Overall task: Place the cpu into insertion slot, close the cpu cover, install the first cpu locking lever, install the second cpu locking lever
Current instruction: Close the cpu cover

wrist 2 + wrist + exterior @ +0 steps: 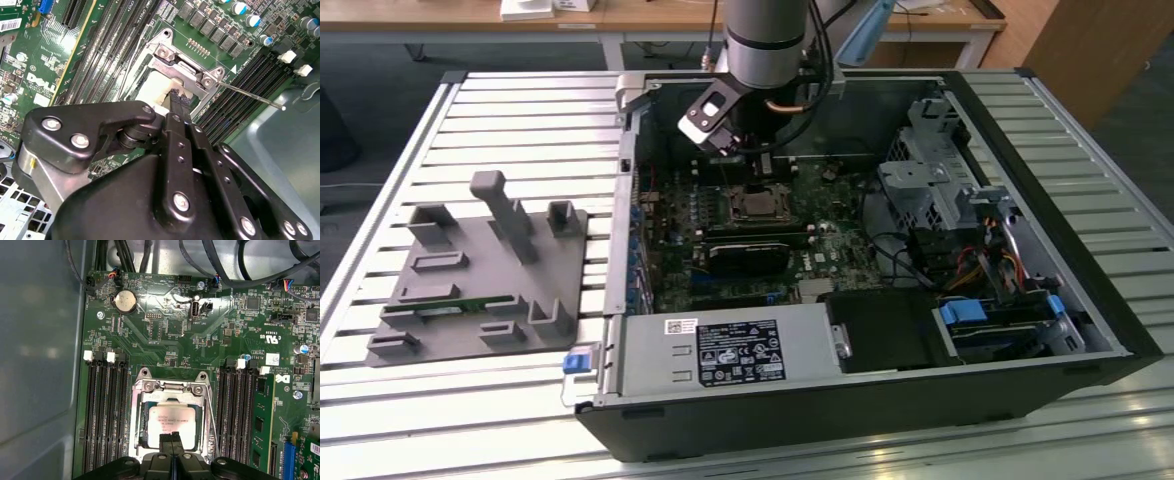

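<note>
Silver cpu cover (167, 388) lies closed over the cpu (170, 419); the tool (172, 435), pinched narrow, hangs just above it

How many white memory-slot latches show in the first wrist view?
4. Two white latches sit between the cpu cover and the case wall; two on its other side. The hand may hide more.
</note>
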You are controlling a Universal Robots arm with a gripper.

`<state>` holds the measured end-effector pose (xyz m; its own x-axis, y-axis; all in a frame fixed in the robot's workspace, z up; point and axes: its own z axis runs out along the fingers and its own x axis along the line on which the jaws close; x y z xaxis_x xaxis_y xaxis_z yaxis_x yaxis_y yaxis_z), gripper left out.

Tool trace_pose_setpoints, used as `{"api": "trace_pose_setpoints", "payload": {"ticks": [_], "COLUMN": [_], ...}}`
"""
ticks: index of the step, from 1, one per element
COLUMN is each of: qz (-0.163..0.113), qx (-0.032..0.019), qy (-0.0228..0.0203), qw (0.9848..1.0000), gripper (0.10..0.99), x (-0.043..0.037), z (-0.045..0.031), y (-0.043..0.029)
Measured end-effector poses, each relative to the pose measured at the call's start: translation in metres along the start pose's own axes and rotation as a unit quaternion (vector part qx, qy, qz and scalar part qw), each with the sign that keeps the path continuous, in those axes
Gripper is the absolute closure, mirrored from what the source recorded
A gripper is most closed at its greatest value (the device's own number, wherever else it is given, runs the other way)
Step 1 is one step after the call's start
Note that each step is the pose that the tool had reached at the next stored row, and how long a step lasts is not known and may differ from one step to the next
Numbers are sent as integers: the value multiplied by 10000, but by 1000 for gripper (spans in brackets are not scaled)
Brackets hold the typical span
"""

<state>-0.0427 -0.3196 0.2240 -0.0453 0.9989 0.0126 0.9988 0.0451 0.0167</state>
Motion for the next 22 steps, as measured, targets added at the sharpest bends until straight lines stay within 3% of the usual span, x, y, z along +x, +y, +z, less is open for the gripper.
{"api": "trace_pose_setpoints", "payload": {"ticks": [14,22], "qz": [0,-1], "qx": [1,1], "qy": [-1,0], "qw": [10000,10000], "gripper": [980,980], "x": [-1,1], "z": [20,65], "y": [10,-38]}}
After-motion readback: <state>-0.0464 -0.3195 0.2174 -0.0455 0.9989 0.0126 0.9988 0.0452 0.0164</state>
